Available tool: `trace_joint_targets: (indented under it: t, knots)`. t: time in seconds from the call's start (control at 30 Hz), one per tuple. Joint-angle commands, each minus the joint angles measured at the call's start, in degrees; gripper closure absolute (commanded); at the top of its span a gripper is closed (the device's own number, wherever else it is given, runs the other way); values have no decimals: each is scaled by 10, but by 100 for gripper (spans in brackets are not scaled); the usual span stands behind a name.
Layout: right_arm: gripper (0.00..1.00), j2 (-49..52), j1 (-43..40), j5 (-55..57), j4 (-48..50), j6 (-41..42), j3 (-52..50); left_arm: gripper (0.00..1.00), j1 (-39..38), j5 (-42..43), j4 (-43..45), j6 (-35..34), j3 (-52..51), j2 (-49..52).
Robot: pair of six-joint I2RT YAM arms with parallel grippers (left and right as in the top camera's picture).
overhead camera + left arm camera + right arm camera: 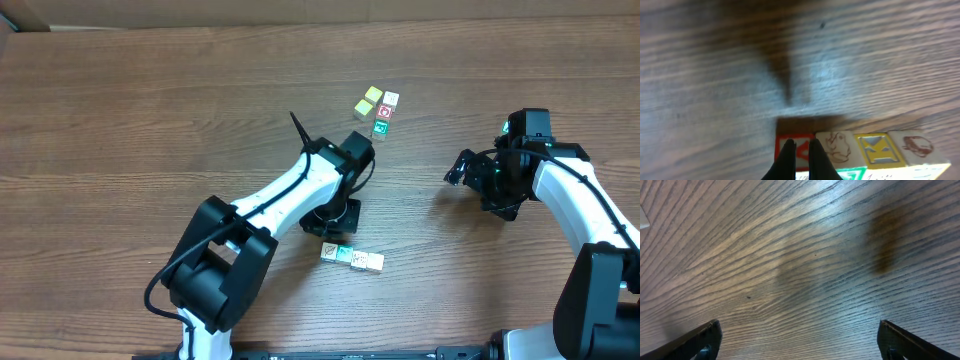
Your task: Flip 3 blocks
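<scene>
Closest to the left wrist lens, the left gripper (pixel 800 157) is clenched on nothing, its tips over a red-printed face at the end of the blocks (pixel 837 147). I count four printed faces side by side there, with a green-printed one below. I can't tell whether the tips touch. I'd judge this a nudge-to-flip: press low on one cube only, roll it over its edge, and keep the neighbours from sliding.

Overhead, I count four blocks in a row just beside that gripper, on my side of the table (pixel 150 120). A second cluster (pixel 378 110) of five sits well apart: two yellow-topped, one white, one red, one green.

Right wrist: the right gripper (pixel 800 340) is spread wide, empty, over bare wood.
</scene>
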Motion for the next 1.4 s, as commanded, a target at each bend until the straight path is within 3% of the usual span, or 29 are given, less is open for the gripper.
trace_joint_targets:
  t: [0.0, 0.2, 0.43, 0.6, 1.37]
  knots:
    - [0, -2, 1, 5, 3, 0, -1, 96, -4, -26, -6, -27, -4, 6]
    - [0, -2, 1, 5, 3, 0, -1, 96, -4, -24, -6, -27, -3, 5]
    - [0, -2, 1, 5, 3, 0, -1, 96, -4, -22, 58, -32, -3, 5]
    - [0, -2, 1, 5, 3, 0, -1, 96, -16, -48, 19, -62, -3, 5]
    - [0, -2, 1, 5, 3, 0, -1, 96, -24, -26, -16, -61, -3, 5]
